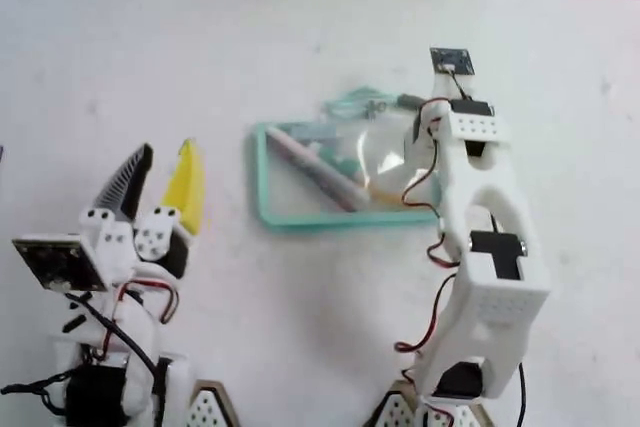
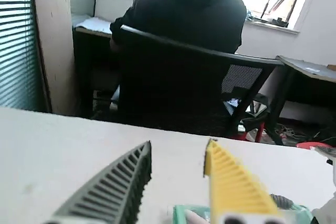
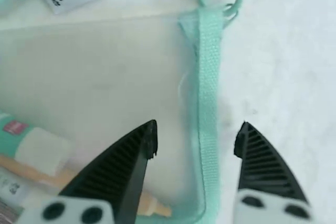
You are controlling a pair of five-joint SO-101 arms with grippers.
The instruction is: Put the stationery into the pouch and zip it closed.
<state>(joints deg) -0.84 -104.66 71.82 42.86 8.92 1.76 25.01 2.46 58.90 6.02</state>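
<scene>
pouch (image 1: 345, 177) first: we see a flat rectangle of clear, glossy plastic framed by a mint green border, lying near the middle of the white table (image 1: 150, 67), with a loop of mint cord (image 1: 350, 102) bunched at its far edge. through the see-through panel we make out the stationery (image 1: 315, 167), a few slim stick shapes lying at a slant. in the right wrist view the border reads as a woven fabric strip (image 3: 207, 77), and a white block with a teal label (image 3: 37, 148) sits inside beside a thin wood-coloured stick (image 3: 152, 208). our right gripper (image 3: 194, 135) has its two black ribbed, wedge-shaped fingers spread apart, straddling that woven strip, one over the clear panel and one over bare table. our left gripper (image 1: 165, 150) sits well apart from the pouch, fingers parted and holding nothing: one black, one yellow, both ridged and tapering to points.
</scene>
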